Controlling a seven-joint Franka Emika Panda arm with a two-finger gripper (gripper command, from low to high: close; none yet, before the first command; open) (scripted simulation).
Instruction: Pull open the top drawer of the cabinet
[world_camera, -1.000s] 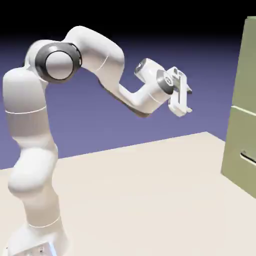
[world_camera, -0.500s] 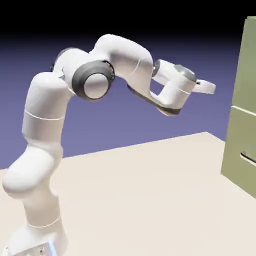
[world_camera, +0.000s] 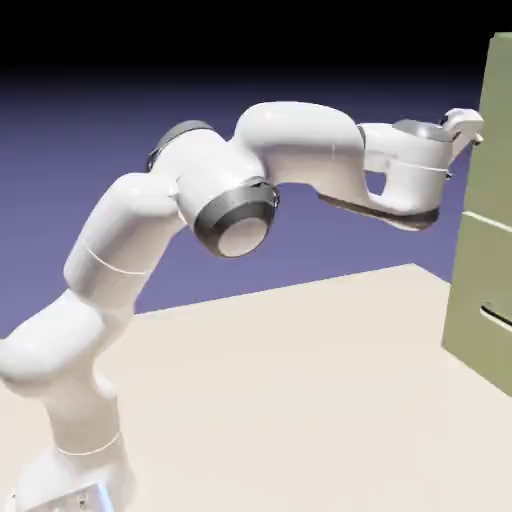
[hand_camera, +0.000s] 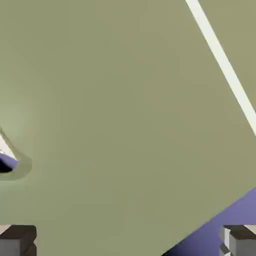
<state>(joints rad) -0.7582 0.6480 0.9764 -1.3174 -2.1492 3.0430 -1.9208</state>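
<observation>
The cabinet (world_camera: 497, 250) is a tall pale olive-green box at the exterior view's right edge. Its upper flat front, the top drawer (world_camera: 499, 120), sits shut. My gripper (world_camera: 472, 128) is level with that front, pointing at it and just short of it. In the hand view the drawer front (hand_camera: 115, 110) fills almost the whole picture, and a thin pale bar, the seam between the drawer fronts, runs slanted across the upper right. Both grey fingertips (hand_camera: 17, 241) stand far apart at the bottom corners. My gripper (hand_camera: 129, 242) is open with nothing between its fingers.
Below the top drawer a lower green panel (world_camera: 478, 290) sits flush with its front, with a dark slot-like handle (world_camera: 496, 316). The beige table (world_camera: 300, 390) runs under the arm. Blue-violet backdrop (hand_camera: 220, 222) shows past the cabinet's edge in the hand view.
The arm has swung and stretched out to the right, carrying the hand from mid-picture up to the cabinet's upper front. The gripper stayed open.
</observation>
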